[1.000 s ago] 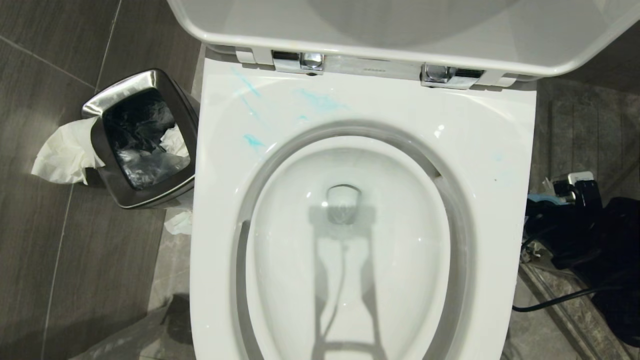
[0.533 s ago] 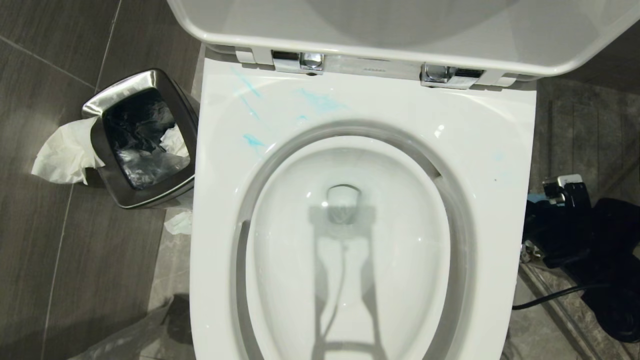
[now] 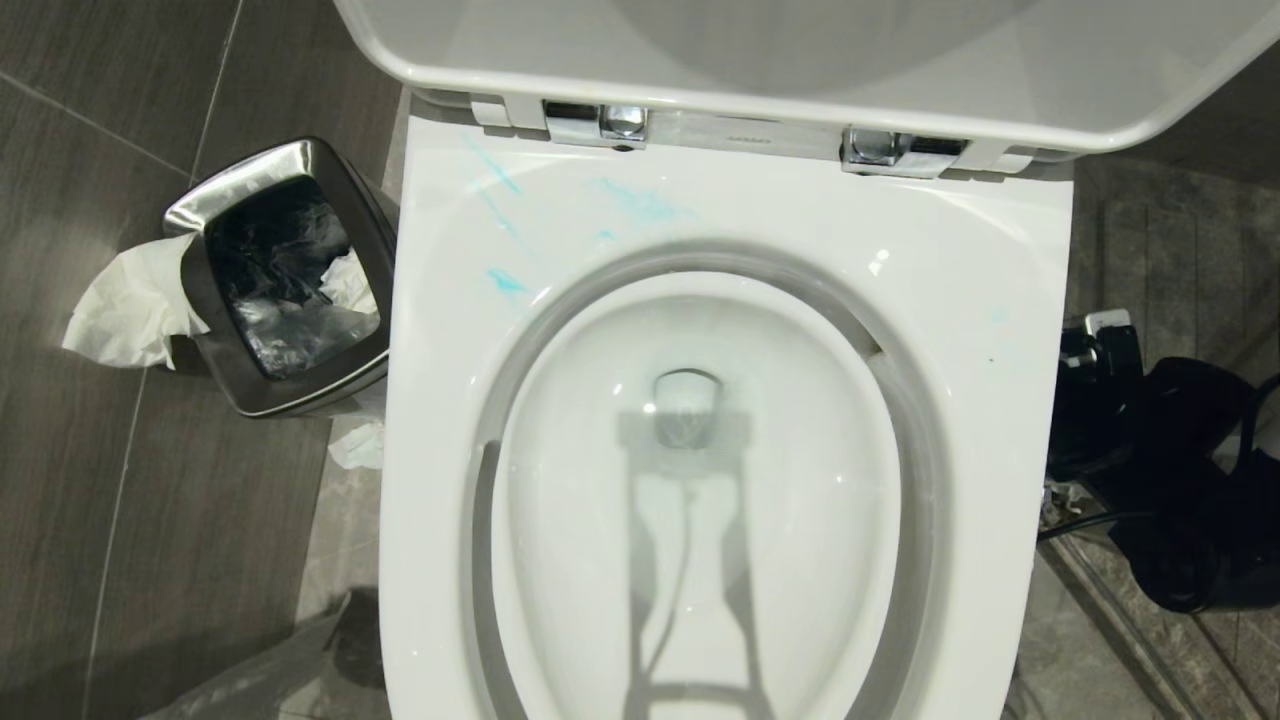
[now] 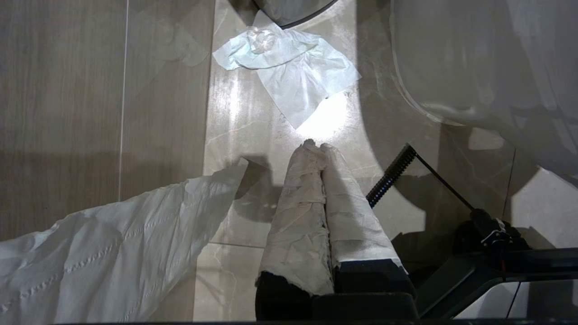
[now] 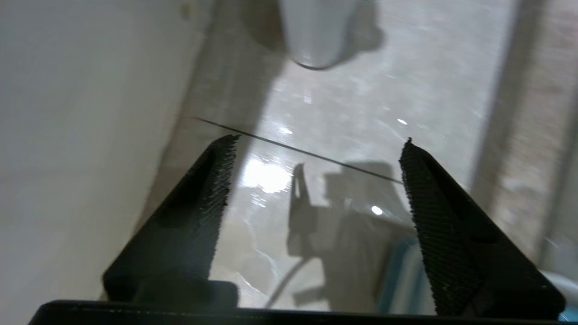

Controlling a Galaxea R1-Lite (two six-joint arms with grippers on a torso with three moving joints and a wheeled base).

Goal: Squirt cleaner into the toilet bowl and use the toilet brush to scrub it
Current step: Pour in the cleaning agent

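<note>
The right gripper (image 5: 316, 149), at the head view's right edge beside the toilet bowl (image 3: 960, 300), has just spread its jaws wide, empty, likely to grasp something; cleaner (image 3: 505, 282) smears the bowl's upper-left rim; left gripper (image 4: 318, 149) shut, empty.

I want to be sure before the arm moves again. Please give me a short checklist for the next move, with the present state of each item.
1. Toilet lid raised, toilet bowl open: ok.
2. Cleaner applied: blue smears on the rim behind the basin; whether any is in the water: cannot tell.
3. Right pincer open and empty, low beside the toilet over the floor: ok.
4. Toilet brush within its reach: cannot tell, it is not clearly in view.
5. Left pincer shut, fingers wrapped in white paper, parked over the floor: ok.
6. Tissue loose on the floor near the toilet base: not ok.
</note>
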